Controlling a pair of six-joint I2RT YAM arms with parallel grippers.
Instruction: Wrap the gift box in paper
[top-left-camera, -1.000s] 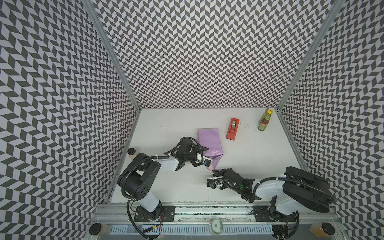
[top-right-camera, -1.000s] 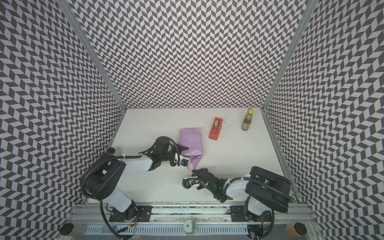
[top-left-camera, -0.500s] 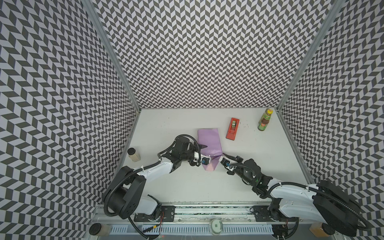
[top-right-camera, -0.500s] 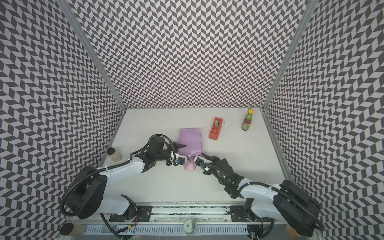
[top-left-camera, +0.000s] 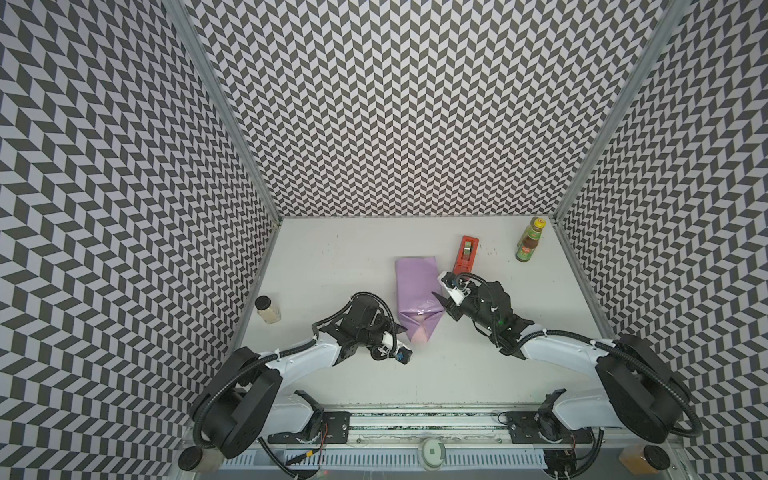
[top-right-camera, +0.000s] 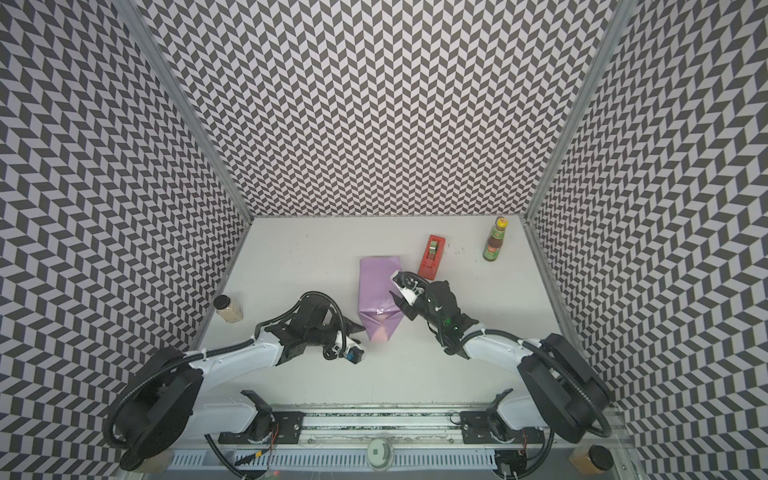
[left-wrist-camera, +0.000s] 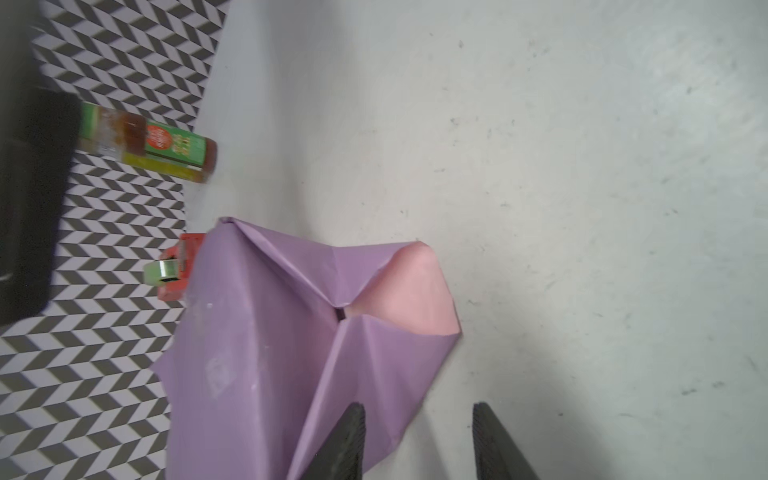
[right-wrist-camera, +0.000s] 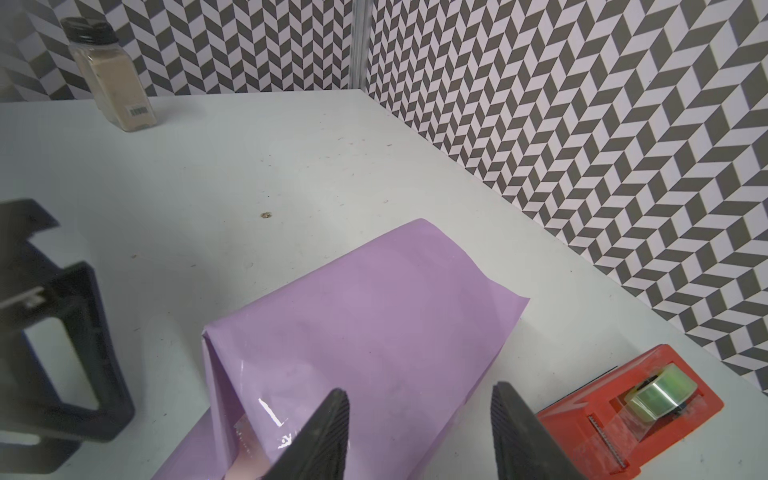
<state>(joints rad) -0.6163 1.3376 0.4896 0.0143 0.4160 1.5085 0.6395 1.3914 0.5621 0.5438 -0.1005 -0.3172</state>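
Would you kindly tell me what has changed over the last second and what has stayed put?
The right end effector swung from the front of the table out to the right side of the paper, beside the red tape dispenser; its jaws stand open, gripping nothing. The left end effector shifted toward the front of the table, at the paper's near folded end, jaws open. Paper, dispenser, sauce bottle and spice jar stayed put.

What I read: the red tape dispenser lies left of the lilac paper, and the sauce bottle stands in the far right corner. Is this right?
Not quite: in both top views the red tape dispenser lies right of the lilac paper, not left. The sauce bottle stands in the far right corner.
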